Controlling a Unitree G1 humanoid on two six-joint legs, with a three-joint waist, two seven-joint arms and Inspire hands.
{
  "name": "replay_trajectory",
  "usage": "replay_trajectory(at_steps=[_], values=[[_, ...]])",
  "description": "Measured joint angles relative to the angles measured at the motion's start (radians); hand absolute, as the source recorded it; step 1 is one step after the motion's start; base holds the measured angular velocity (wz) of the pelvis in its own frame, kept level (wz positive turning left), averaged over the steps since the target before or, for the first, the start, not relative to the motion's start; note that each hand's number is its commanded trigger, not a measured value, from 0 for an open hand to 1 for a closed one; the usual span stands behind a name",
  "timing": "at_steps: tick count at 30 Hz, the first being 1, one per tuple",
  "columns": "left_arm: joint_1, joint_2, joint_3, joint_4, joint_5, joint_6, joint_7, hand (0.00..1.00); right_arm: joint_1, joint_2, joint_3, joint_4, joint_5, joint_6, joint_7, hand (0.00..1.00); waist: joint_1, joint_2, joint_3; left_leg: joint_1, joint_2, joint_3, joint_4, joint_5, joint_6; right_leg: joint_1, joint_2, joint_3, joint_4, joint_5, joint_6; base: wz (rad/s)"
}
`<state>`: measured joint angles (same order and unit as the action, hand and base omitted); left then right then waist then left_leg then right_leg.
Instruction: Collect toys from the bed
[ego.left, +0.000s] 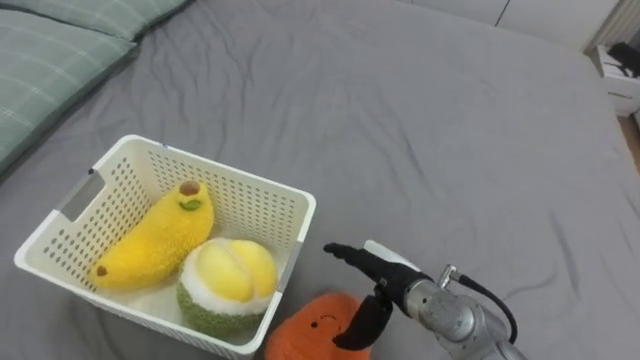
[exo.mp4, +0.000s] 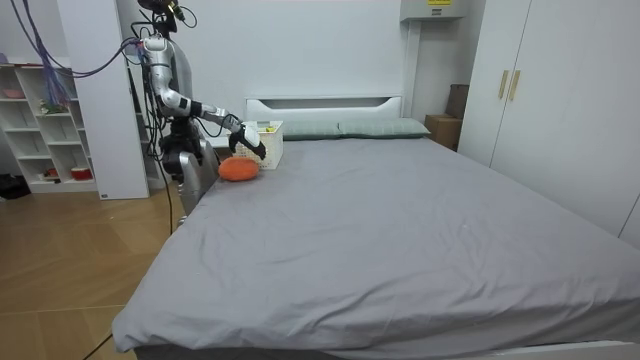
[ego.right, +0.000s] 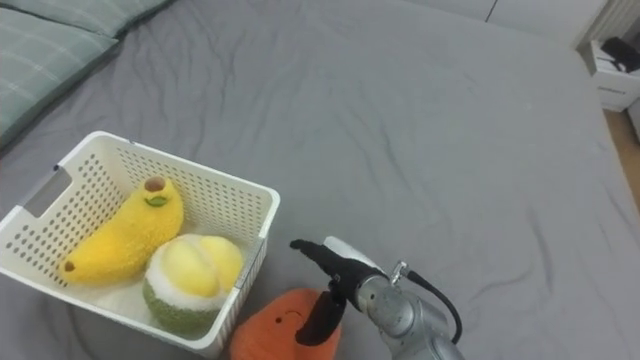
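Note:
A white perforated basket (ego.left: 232, 179) sits on the grey bed at the lower left. It holds a yellow banana plush (ego.left: 155, 240) and a round green-and-yellow fruit plush (ego.left: 228, 283). An orange plush toy (ego.left: 308, 332) with a small face lies on the sheet just outside the basket's near right corner. My right hand (ego.left: 378, 272) hovers at that toy's right side, open, with straight fingers pointing toward the basket and the thumb hanging down against the toy's top. In the room view I stand at the bedside by the basket (exo.mp4: 270, 146), right arm stretched over the orange toy (exo.mp4: 238, 170).
Green checked pillows (ego.left: 50, 50) lie at the bed's head, upper left. A white nightstand (ego.left: 620, 75) stands past the bed's far right edge. Wide bare grey sheet (ego.left: 430, 130) stretches beyond the basket. A white shelf (exo.mp4: 40, 130) stands behind me.

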<state>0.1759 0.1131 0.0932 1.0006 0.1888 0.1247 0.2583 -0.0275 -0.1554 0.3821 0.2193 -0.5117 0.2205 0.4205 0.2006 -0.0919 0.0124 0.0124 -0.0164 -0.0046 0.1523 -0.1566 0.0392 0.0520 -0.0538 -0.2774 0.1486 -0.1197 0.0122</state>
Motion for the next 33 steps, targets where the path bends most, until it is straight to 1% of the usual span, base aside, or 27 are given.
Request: replay_trajectory(at_steps=[5,8,10,12,13,14,15,16,18,20,27,28,30,33], values=[[-0.01,0.001,-0.001,0.0,0.001,0.0,-0.001,0.0,-0.001,-0.009,-0.001,0.0,-0.006,0.0,0.041,0.0,0.0,-0.003,-0.002,-0.001,0.0,0.0,0.0,0.0,0.0,-0.001,0.0,0.0,0.0,0.0,0.0,0.0],[-0.011,0.009,-0.002,-0.002,0.001,0.0,-0.011,0.0,-0.001,-0.011,-0.002,0.0,-0.011,0.0,0.075,0.0,-0.001,-0.004,-0.0029,0.0,0.0,0.001,0.0,0.0,0.0,-0.002,0.001,0.0,-0.001,0.0,0.0,0.0],[-0.011,0.02,-0.019,-0.01,0.002,0.0,-0.02,0.0,-0.001,-0.013,-0.002,0.0,-0.024,0.0,0.1,0.0,0.0,-0.006,-0.0036,0.0,0.0,0.001,0.0,0.0,0.0,-0.002,0.001,0.001,-0.001,0.0,0.0,0.0],[-0.011,0.022,-0.019,-0.018,0.002,0.0,-0.029,0.0,-0.002,-0.014,-0.002,0.0,-0.034,0.001,0.115,0.0,0.0,-0.005,-0.0035,0.0,0.0,0.001,0.0,0.0,0.0,-0.002,0.0,0.001,-0.001,0.0,0.0,0.0],[-0.011,0.022,-0.019,-0.021,0.002,0.0,-0.033,0.0,-0.002,-0.014,-0.002,0.0,-0.039,0.001,0.125,0.09,0.0,-0.006,-0.0035,0.0,0.0,0.001,0.0,0.0,0.0,-0.002,0.0,0.001,-0.001,0.0,0.0,0.0],[-0.011,0.022,-0.02,-0.021,0.002,0.0,-0.034,0.0,-0.002,-0.014,-0.002,0.0,-0.04,0.001,0.129,0.55,0.001,-0.006,-0.0034,0.0,0.0,0.001,0.0,0.0,0.0,-0.002,0.001,0.001,-0.001,0.0,0.0,0.0],[-0.011,0.022,-0.021,-0.021,0.002,0.0,-0.035,0.0,-0.002,-0.014,-0.002,0.001,-0.043,0.002,0.131,0.64,0.002,-0.006,-0.0029,0.0,0.0,0.001,0.0,0.0,0.0,-0.002,0.0,0.001,-0.001,0.0,0.0,0.0],[-0.011,0.022,-0.021,-0.021,0.002,0.0,-0.035,0.0,-0.002,-0.014,-0.002,0.001,-0.045,0.008,0.133,0.77,0.002,-0.006,-0.0024,0.0,0.0,0.001,0.0,0.0,0.0,-0.002,0.001,0.001,-0.001,0.0,0.0,0.0],[-0.011,0.022,-0.021,-0.021,0.002,0.0,-0.035,0.0,-0.002,-0.014,-0.002,0.003,-0.047,0.021,0.137,0.94,0.002,-0.008,-0.0015,0.0,0.0,0.001,0.0,0.0,0.0,-0.002,0.001,0.001,-0.001,0.0,0.0,0.0],[-0.011,0.022,-0.021,-0.021,0.002,0.0,-0.035,0.0,-0.002,-0.015,-0.002,0.005,-0.049,0.022,0.138,1.0,0.002,-0.01,0.0009,0.0,0.0,0.001,0.0,0.0,0.0,-0.002,0.001,0.001,-0.001,0.0,0.0,0.0],[-0.011,0.022,-0.021,-0.021,0.002,0.0,-0.036,0.0,-0.013,-0.016,-0.003,0.005,-0.049,0.025,0.137,1.0,0.003,-0.013,0.0018,0.0,0.0,0.001,-0.001,0.0,0.0,-0.001,0.001,0.001,-0.004,0.0,0.0,0.0],[-0.011,0.022,-0.021,-0.021,0.002,0.0,-0.036,0.0,-0.013,-0.015,-0.003,0.005,-0.049,0.032,0.137,1.0,0.004,-0.013,0.0016,-0.001,0.0,0.002,-0.001,0.0,0.0,-0.001,0.001,0.001,-0.007,0.0,0.0,0.0],[-0.009,0.022,-0.021,-0.021,0.002,0.0,-0.035,0.0,-0.013,-0.015,-0.003,0.006,-0.049,0.043,0.138,1.0,0.009,-0.013,0.0016,-0.001,0.0,0.002,-0.001,0.0,0.0,0.0,0.001,0.001,-0.01,0.0,0.0,0.0],[-0.01,0.022,-0.021,-0.021,0.002,0.0,-0.034,0.0,-0.012,-0.016,-0.003,0.007,-0.049,0.043,0.138,1.0,0.022,-0.013,0.0017,-0.001,0.0,0.001,-0.001,0.0,0.0,0.0,0.002,0.001,-0.012,0.0,0.0,0.0]])
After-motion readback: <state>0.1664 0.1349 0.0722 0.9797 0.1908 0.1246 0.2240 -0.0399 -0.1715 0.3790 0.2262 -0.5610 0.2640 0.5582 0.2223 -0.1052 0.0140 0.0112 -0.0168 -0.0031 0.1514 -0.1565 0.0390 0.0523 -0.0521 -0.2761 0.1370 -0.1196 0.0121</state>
